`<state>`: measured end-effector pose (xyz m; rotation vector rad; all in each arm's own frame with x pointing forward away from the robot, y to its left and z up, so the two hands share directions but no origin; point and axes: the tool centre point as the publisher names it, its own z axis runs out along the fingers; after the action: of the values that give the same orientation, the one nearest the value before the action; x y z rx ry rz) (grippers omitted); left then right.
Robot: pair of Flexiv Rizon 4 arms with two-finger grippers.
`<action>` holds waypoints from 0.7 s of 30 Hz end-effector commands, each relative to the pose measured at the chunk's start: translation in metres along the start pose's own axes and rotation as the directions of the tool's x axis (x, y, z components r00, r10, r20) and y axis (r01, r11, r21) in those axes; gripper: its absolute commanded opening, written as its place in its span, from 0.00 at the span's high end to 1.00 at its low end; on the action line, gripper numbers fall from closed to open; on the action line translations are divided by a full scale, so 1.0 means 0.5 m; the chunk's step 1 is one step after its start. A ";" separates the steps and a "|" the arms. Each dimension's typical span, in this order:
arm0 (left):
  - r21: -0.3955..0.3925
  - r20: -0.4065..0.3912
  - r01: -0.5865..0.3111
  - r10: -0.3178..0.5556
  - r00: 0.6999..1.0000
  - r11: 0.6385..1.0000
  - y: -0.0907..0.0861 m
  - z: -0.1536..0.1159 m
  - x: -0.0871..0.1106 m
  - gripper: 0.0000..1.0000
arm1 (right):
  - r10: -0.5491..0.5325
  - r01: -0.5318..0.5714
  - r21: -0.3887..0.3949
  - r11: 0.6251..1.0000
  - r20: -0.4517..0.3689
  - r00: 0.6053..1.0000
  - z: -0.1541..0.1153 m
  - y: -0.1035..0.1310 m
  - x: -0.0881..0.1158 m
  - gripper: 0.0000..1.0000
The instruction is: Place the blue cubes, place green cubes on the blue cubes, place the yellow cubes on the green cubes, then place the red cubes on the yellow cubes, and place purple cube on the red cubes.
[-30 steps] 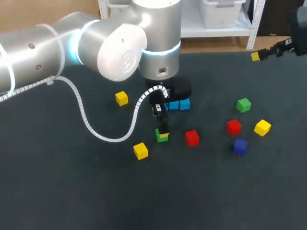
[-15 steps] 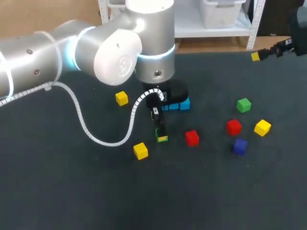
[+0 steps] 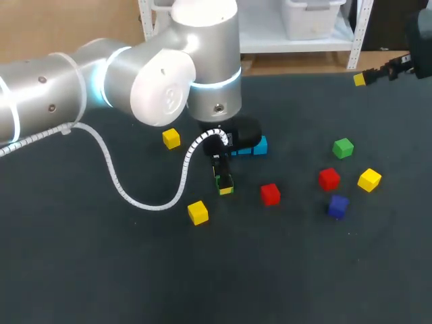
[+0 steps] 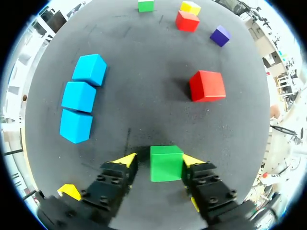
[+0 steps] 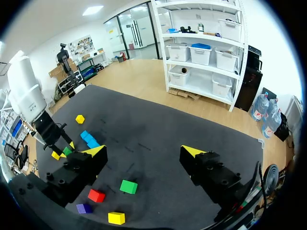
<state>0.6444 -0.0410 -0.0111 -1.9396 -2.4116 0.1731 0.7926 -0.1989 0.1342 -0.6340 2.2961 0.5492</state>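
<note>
Left claw (image 4: 159, 160) is closing on a green cube (image 4: 166, 163), with a yellow tip on each side of it. The cube is still on the counter (image 3: 101, 270). Just ahead of the claw sits a red cube (image 4: 206, 85), and off to one side is a row of three blue cubes (image 4: 79, 96), all touching. A yellow cube (image 3: 198, 212) lies near the claw, and another yellow one (image 3: 171, 138) sits closer to the arm. Over on the right there's a loose bunch: second green cube (image 3: 343, 148), second red cube (image 3: 329, 178), third yellow cube (image 3: 369, 179), purple cube (image 3: 337, 206). Right claw (image 5: 144, 152) hangs by the far right edge, fingers wide apart, holding nothing.
</note>
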 end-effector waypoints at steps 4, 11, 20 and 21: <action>-0.022 -0.008 -0.032 0.032 0.999 0.999 0.011 -0.035 0.004 1.00 | -0.001 0.001 -0.004 1.000 0.003 1.000 0.002 -0.002 0.000 0.00; -0.051 -0.027 -0.124 0.123 0.992 0.991 0.041 -0.120 0.004 1.00 | -0.001 0.001 -0.004 1.000 0.003 1.000 0.002 -0.002 0.000 0.00; -0.104 -0.004 -0.160 0.160 0.987 0.982 0.103 -0.178 -0.042 1.00 | -0.001 0.001 -0.004 1.000 0.003 1.000 0.002 -0.002 0.000 0.00; -0.107 -0.002 -0.160 0.161 0.987 0.981 0.108 -0.178 -0.048 1.00 | -0.001 0.001 -0.004 1.000 0.003 1.000 0.002 -0.002 0.000 0.00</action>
<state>0.7005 -0.0398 0.0724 -2.1945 -2.3291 0.0565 0.7926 -0.1989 0.1342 -0.6340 2.2961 0.5492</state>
